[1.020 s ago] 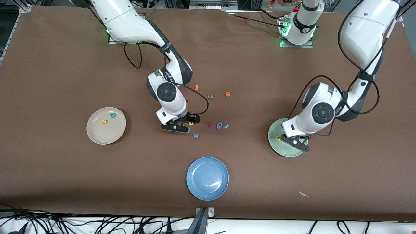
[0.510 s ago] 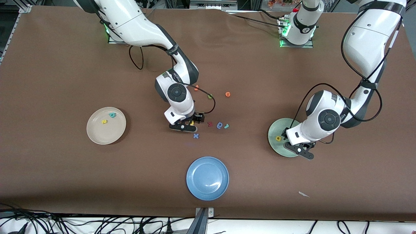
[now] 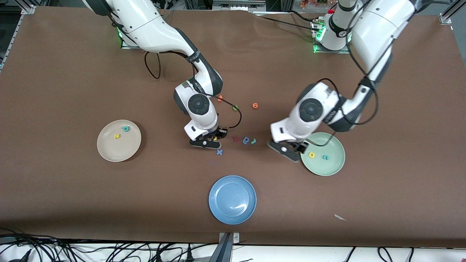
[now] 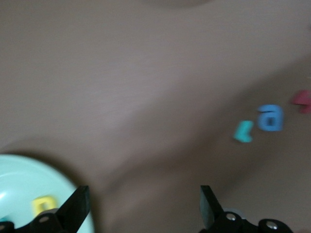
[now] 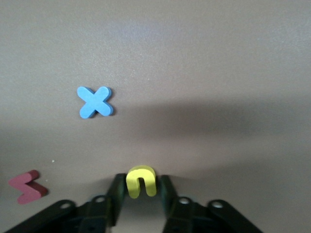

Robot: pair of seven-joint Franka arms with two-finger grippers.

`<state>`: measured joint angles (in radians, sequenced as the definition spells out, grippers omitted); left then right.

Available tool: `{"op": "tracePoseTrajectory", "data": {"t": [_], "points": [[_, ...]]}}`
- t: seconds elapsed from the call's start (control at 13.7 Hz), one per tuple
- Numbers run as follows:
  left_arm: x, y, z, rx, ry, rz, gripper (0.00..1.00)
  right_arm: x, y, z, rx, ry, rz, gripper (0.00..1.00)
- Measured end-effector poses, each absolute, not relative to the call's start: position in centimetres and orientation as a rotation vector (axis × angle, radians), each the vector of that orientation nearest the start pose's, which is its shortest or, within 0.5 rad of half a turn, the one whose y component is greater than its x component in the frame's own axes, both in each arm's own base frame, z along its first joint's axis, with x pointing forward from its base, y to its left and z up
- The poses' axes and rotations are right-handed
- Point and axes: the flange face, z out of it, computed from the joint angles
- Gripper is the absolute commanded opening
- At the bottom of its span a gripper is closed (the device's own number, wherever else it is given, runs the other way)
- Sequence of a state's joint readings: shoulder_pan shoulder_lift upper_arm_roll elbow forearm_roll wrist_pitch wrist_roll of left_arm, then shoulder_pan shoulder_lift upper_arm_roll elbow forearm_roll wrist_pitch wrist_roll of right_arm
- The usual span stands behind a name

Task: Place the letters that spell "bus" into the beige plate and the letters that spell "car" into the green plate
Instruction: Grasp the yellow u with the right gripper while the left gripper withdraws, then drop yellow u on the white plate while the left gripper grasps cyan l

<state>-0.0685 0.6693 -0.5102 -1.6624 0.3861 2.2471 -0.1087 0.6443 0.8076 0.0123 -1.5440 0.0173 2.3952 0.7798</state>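
Front view, centre of frame: the right gripper [image 3: 213,139] is down at the table, its fingers pinched on the yellow "u" [image 5: 141,181], with the blue "x" [image 3: 219,152] just below it. Right of centre, the left gripper [image 3: 291,150] hangs with fingers spread wide and empty, beside the rim of the green plate [image 3: 336,163], which holds the yellow "a" [image 3: 312,155] and the teal "c" [image 3: 325,157]. The teal "r" [image 3: 253,141] lies mid-frame beside a blue letter [image 3: 246,140]. At left, the beige plate [image 3: 109,153] holds the teal "b" [image 3: 126,128] and what is probably the yellow "s" [image 3: 117,136].
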Motion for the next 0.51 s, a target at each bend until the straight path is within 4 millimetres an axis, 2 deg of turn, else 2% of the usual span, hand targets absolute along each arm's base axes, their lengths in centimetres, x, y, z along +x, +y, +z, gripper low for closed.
{"op": "tracePoseTrajectory", "data": {"t": [0.15,0.29,0.36,0.51], "points": [[57.7,-36.7,25.3,-2.973,1.067,-0.022,0.84,56.2,43.3,17.8,-3.090,0.227,-0.027,0.09],[56.4,-39.2,24.9,-2.952,1.155,-0.050,0.81,56.3,43.2,17.9,-3.090,0.231,-0.029,0.08],[56.2,-39.8,24.6,-2.931,1.225,-0.079,0.81,56.7,42.6,18.2,-3.096,0.243,-0.027,0.07],[56.7,-39.9,23.5,-2.889,1.358,-0.151,0.81,58.5,39.2,20.0,-3.135,0.224,0.014,0.06]]}}
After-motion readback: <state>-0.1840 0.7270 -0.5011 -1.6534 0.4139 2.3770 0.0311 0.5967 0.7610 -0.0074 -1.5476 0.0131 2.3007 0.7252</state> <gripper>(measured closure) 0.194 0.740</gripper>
